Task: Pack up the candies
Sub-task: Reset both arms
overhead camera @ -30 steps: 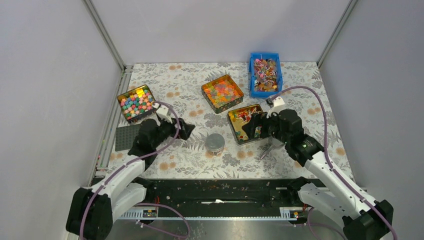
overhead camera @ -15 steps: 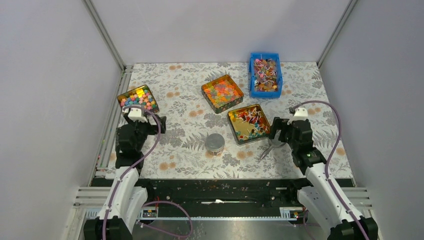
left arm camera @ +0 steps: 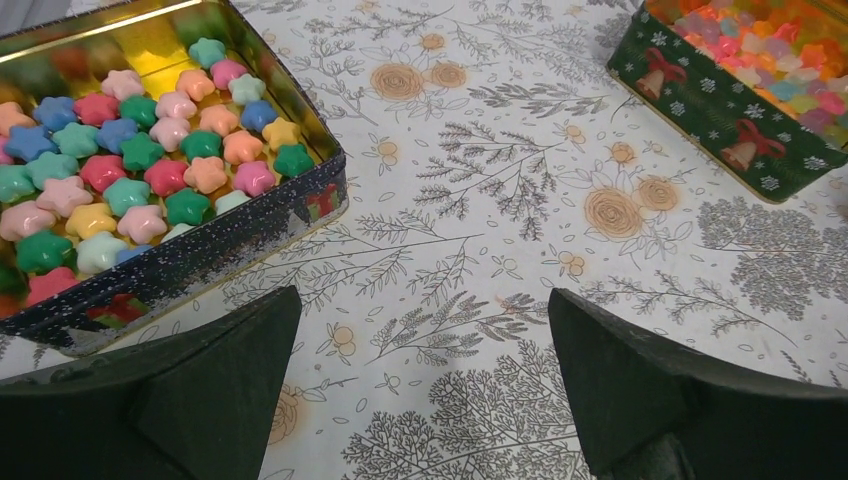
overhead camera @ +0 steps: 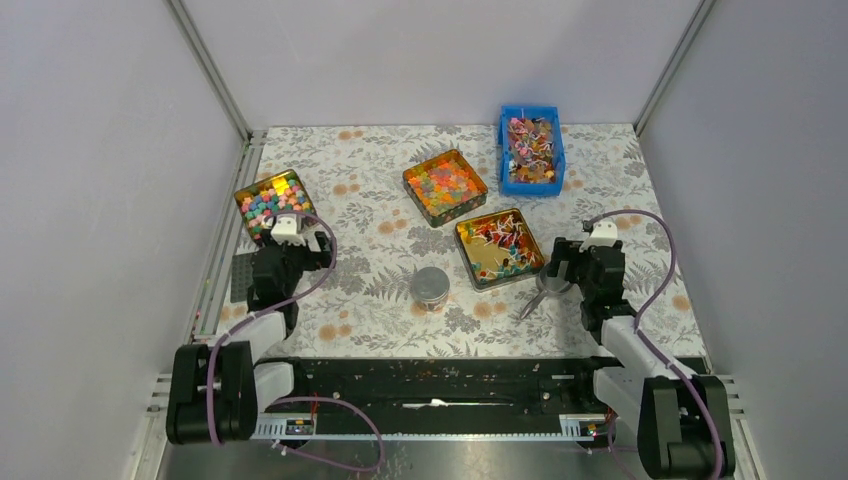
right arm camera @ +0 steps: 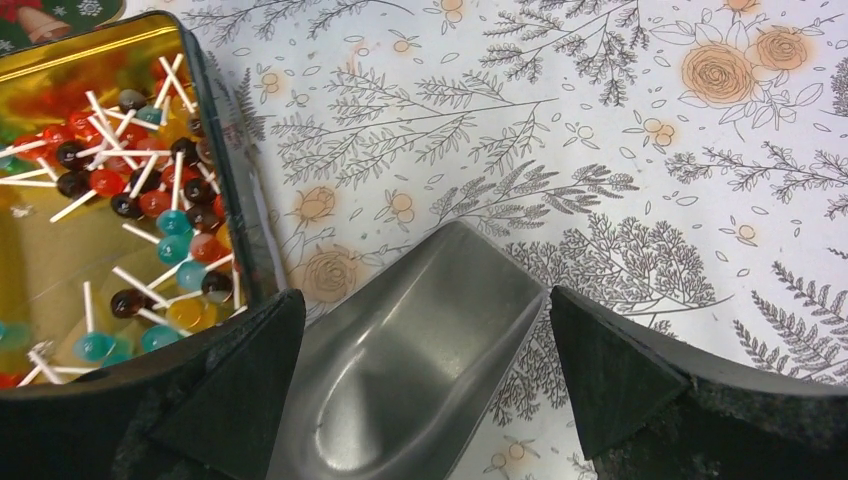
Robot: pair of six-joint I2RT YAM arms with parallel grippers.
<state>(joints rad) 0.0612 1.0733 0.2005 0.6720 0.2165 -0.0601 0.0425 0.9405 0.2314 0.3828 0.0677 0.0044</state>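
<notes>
Candies (right arm camera: 130, 190): a loose layer in the gold tin (right arm camera: 238, 200), with more heaped in the blue bin (overhead camera: 503, 140) further back on the tabletop (right arm camera: 600, 120). I judge them light, hard and slick, their pale ends prone to tangle, so pinching them singly looks unreliable. The steel scoop (right arm camera: 420, 350) lies between my right fingers (right arm camera: 640, 390), which are spread wide and not closed on it. Left fingers (left arm camera: 200, 390) are wide and empty. I would take the scoop by its handle.

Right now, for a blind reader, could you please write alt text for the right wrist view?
A metal scoop lies on the floral tablecloth, between the open jaws. At left, a gold tin holds small round candies on white sticks.
</notes>
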